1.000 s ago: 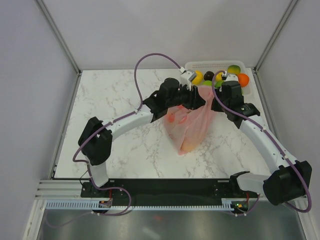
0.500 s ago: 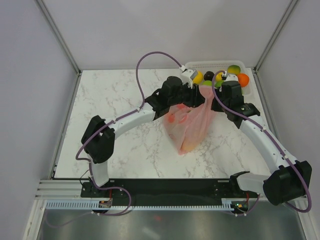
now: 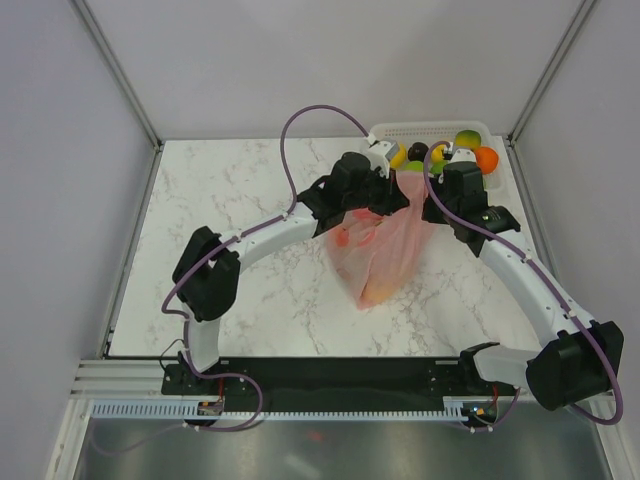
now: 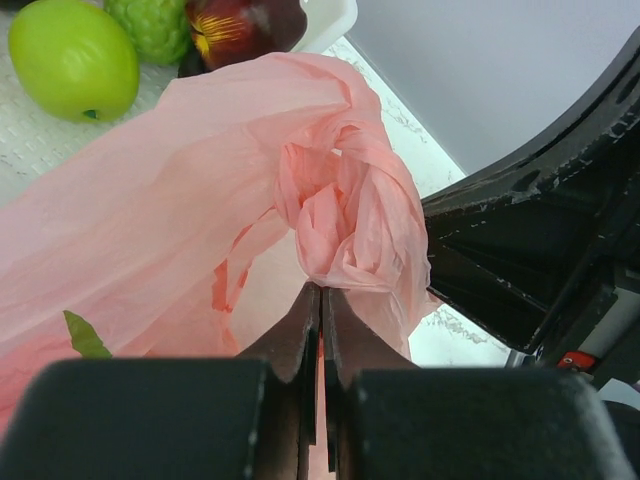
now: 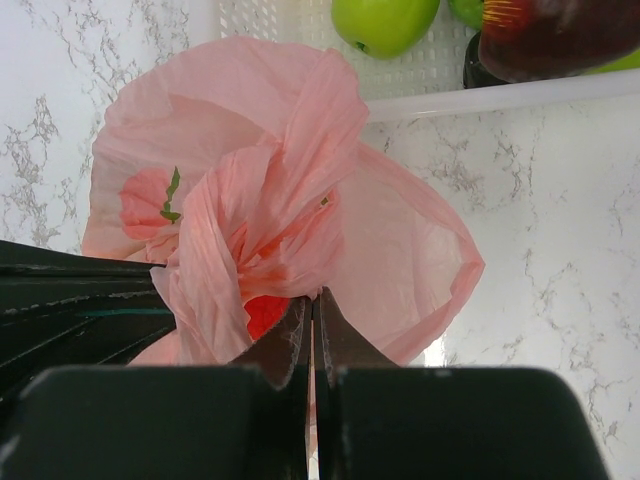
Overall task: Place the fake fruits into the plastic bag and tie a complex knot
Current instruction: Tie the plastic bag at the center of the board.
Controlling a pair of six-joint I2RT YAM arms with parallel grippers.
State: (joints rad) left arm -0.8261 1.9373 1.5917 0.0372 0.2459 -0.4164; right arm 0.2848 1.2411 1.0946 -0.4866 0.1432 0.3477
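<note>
Pink plastic bag (image 3: 385,250) on the marble worktop (image 3: 240,190) right of centre, its twisted top raised at the far end, left claw (image 4: 320,305) pinched together on the bunched film, right claw (image 5: 312,310) likewise clamped on it, fake fruits (image 4: 72,58) in white basket (image 3: 430,128) just beyond

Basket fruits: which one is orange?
The round glossy orange plastic fruit at the white lattice basket's right end; the others look yellow, green or dark purple.

A white marble worktop (image 3: 230,200) fills the middle of the overhead view. A white lattice basket (image 3: 430,127) sits at its upper right corner, between grey walls (image 3: 320,60).
</note>
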